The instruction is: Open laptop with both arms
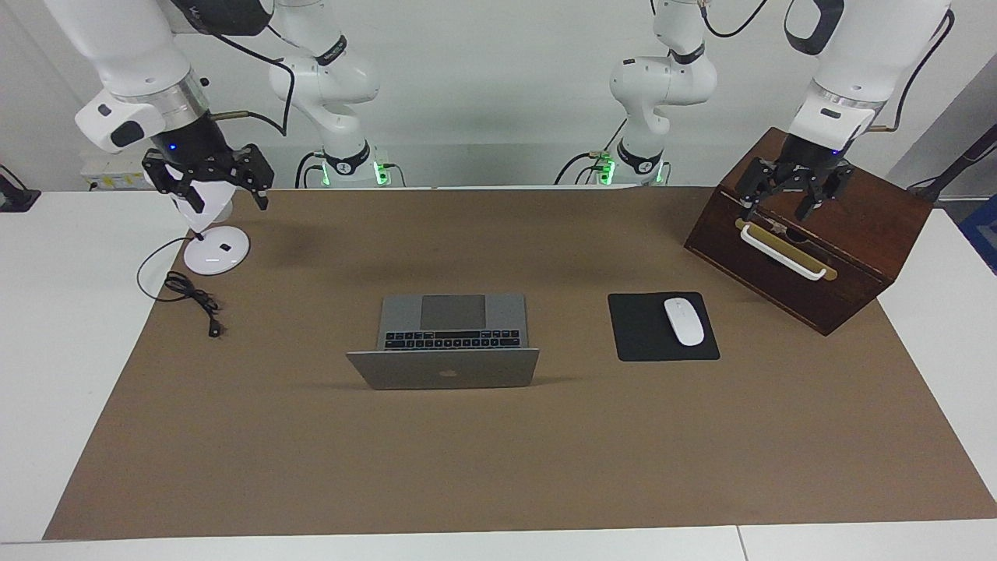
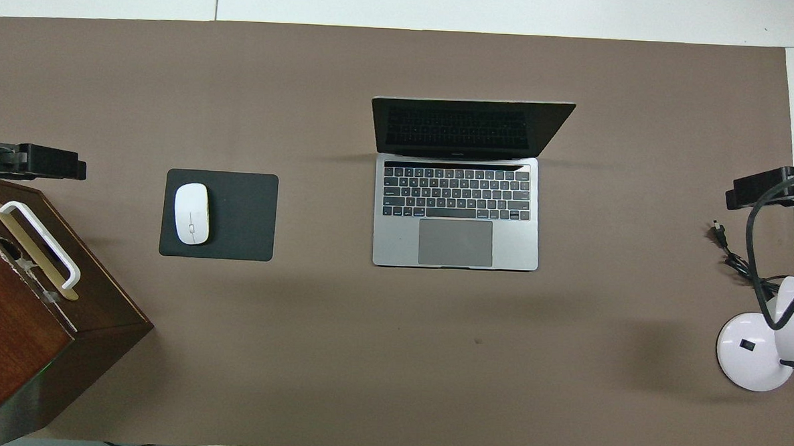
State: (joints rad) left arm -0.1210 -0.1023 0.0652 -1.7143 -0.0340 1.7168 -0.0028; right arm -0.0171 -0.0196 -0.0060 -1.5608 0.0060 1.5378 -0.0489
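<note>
The silver-grey laptop stands open in the middle of the brown mat. Its lid is upright with the apple logo facing away from the robots. In the overhead view the laptop shows its black keyboard, grey trackpad and dark screen. My left gripper hangs open and empty over the wooden box, away from the laptop; its tip shows in the overhead view. My right gripper hangs open and empty over the desk lamp at the right arm's end; it also shows in the overhead view.
A black mouse pad with a white mouse lies beside the laptop toward the left arm's end. A dark wooden box with a white handle stands at that end. A white desk lamp and its black cable are at the right arm's end.
</note>
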